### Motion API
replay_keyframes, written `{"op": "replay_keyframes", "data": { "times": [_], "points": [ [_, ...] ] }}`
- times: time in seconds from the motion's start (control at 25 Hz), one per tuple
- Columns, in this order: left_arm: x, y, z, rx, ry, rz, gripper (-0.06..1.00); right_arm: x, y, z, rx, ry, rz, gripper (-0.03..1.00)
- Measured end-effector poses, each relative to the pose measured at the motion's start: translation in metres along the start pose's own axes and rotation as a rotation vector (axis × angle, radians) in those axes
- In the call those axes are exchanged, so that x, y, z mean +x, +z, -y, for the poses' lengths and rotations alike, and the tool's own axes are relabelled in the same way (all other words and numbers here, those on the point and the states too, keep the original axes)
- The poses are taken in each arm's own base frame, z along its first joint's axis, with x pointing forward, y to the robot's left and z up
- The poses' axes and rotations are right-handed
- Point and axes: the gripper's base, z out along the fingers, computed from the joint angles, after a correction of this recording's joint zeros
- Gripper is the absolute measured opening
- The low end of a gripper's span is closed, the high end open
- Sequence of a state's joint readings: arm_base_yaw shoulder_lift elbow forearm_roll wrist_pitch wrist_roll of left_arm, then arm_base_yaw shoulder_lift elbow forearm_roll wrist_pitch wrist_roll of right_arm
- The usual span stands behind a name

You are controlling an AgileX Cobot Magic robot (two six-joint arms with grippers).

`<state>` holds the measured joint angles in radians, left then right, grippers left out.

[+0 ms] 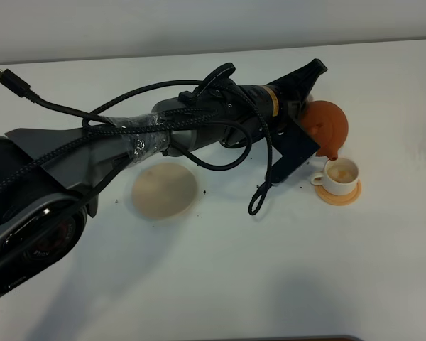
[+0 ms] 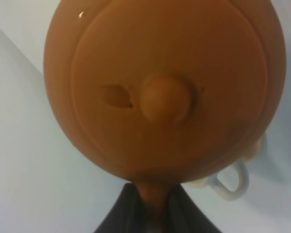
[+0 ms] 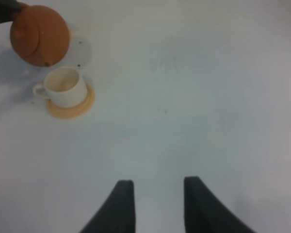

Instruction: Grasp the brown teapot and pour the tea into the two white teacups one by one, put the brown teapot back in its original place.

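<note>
The brown teapot (image 1: 326, 125) is held in the air by my left gripper (image 1: 303, 117), which is shut on its handle. The pot is tilted, with its spout just above one white teacup (image 1: 340, 172) on an orange-tan saucer (image 1: 341, 194). The cup's inside looks pale tan; no stream of tea shows. In the left wrist view the teapot lid (image 2: 165, 97) fills the frame, my gripper (image 2: 153, 196) grips below it, and the cup's handle (image 2: 233, 180) peeks out. The second teacup is out of view. The beige coaster (image 1: 164, 191) lies bare. My right gripper (image 3: 157, 204) is open and empty, well apart from the cup (image 3: 64, 86) and teapot (image 3: 39, 35).
The left arm with its black cables (image 1: 199, 135) stretches across the white table (image 1: 270, 270) from the left. A cable loop (image 1: 259, 199) hangs down near the table between the coaster and the cup.
</note>
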<state>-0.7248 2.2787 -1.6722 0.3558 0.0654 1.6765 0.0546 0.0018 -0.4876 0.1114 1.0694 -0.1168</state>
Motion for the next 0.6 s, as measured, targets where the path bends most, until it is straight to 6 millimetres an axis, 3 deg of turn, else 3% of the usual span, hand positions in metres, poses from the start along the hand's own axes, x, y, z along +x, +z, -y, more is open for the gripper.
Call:
{"op": "replay_keyframes", "data": {
  "times": [0.6],
  "points": [
    [-0.0042, -0.0003, -0.0024, -0.005, 0.076, 0.003, 0.11, 0.0000, 0.0000, 0.0000, 0.000, 0.000, 0.000, 0.24]
  ]
}}
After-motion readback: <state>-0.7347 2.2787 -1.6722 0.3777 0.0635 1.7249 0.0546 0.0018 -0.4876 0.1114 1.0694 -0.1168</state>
